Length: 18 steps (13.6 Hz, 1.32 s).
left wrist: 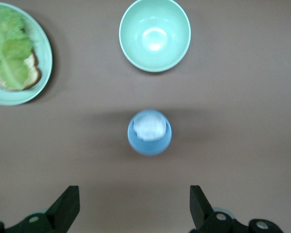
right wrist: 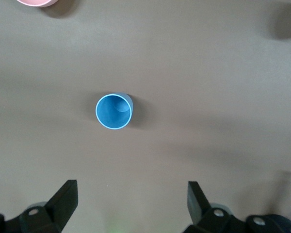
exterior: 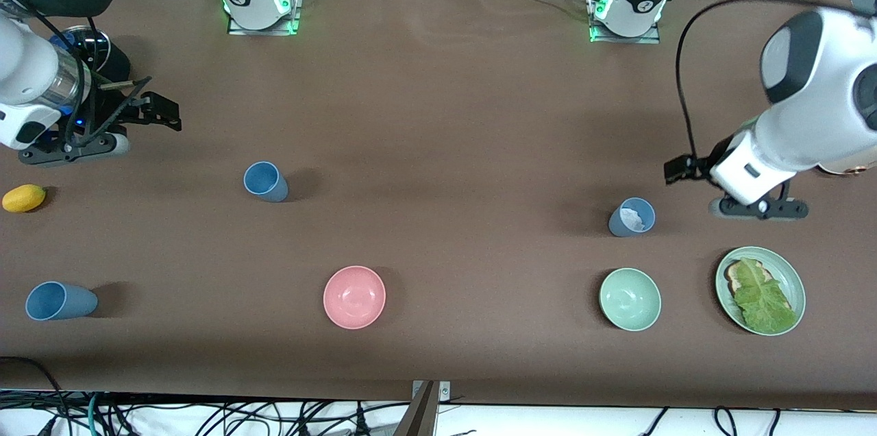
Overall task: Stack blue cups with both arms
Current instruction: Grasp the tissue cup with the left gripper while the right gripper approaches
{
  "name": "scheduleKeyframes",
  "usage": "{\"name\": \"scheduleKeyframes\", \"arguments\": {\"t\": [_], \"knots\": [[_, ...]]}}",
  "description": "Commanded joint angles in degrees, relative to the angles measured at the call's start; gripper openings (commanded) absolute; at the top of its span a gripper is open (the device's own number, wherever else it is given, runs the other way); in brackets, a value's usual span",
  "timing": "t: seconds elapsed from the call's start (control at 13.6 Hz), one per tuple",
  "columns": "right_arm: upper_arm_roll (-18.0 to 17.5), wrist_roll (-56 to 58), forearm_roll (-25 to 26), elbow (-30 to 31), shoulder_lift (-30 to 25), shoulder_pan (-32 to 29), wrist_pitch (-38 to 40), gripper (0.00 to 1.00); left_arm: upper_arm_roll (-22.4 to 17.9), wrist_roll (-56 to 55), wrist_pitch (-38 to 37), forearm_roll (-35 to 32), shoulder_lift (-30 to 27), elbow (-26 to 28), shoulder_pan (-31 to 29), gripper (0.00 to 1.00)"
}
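Three blue cups are standing upright and well apart on the brown table (exterior: 438,114), and I am taking the pink bowl (exterior: 354,297) as my landmark. One empty cup (exterior: 265,181) is sitting farther from the front camera than the pink bowl, toward the right arm's end. A second empty cup (exterior: 58,301) is sitting level with the pink bowl, nearly at the table's edge on that same end. The third cup (exterior: 632,216), holding something white and crumpled, is sitting toward the left arm's end, farther from the camera than the pink bowl.

Both arms are hovering with fingers spread wide and holding nothing. I am judging the right gripper (exterior: 147,110) to be nearer the first empty cup; its wrist view is showing that cup (right wrist: 114,111) mouth-up, ahead of and between the two fingertips, long axis vertical. The left gripper (exterior: 685,168) is hanging high above the table, short of the third cup; its wrist view is framing that cup (left wrist: 149,132) centred ahead of the open fingers.

Farther out, a green bowl (exterior: 630,299) and a green plate (exterior: 795,285) carrying toast and a lettuce leaf are lying toward the left arm's end from the pink bowl, and a yellow lemon-like fruit (exterior: 24,198) toward the right arm's end. I am reading no brand, label or writing anywhere.
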<state>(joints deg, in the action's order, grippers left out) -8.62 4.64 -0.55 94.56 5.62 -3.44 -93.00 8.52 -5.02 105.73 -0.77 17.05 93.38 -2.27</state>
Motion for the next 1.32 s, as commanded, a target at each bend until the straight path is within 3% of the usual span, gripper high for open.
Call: {"name": "scheduleKeyframes", "arguments": {"t": [0.0, 0.29, 0.44, 0.51, 0.59, 0.81, 1.1, 1.25], "knots": [[-0.34, -0.07, 0.02, 2.46, -0.44, -0.08, -0.86, 1.00, 0.18, 3.17, 9.02, 0.15, 4.47, 3.28, -1.33, 0.99], [-0.43, -0.16, -0.42, 16.76, -5.78, -0.08, -11.20, 1.00, 0.09, 3.18, 24.83, -2.91, 5.01, 15.49, -1.86, 0.96], [-0.52, -0.16, -0.42, 23.28, -7.99, -0.08, -16.75, 1.00, 0.01, 3.18, 30.39, -3.28, 5.27, 20.34, -1.86, 0.86], [-0.52, -0.16, -0.42, 25.48, -8.34, -0.08, -18.87, 1.00, 0.09, 3.18, 30.50, -3.28, 6.14, 20.61, -1.95, 0.76], [-0.43, -0.16, -0.42, 27.68, -8.44, -0.08, -21.24, 1.00, 0.09, 3.18, 30.50, -3.28, 6.67, 20.62, -1.95, 0.53], [-0.52, -0.16, -0.42, 33.40, -7.91, -0.08, -28.88, 1.00, 0.09, 3.44, 30.50, -3.28, 8.52, 20.44, -2.03, 0.00], [-0.52, -0.16, -0.33, 36.14, -2.39, -0.08, -38.03, 1.00, 0.18, 3.71, 30.06, -3.19, 7.91, 19.04, -1.95, 0.00], [-0.52, -0.16, -0.33, 36.14, 1.13, 0.01, -41.90, 1.00, 0.53, 3.44, 25.78, -2.49, 7.38, 16.16, -1.07, 0.00]]}}
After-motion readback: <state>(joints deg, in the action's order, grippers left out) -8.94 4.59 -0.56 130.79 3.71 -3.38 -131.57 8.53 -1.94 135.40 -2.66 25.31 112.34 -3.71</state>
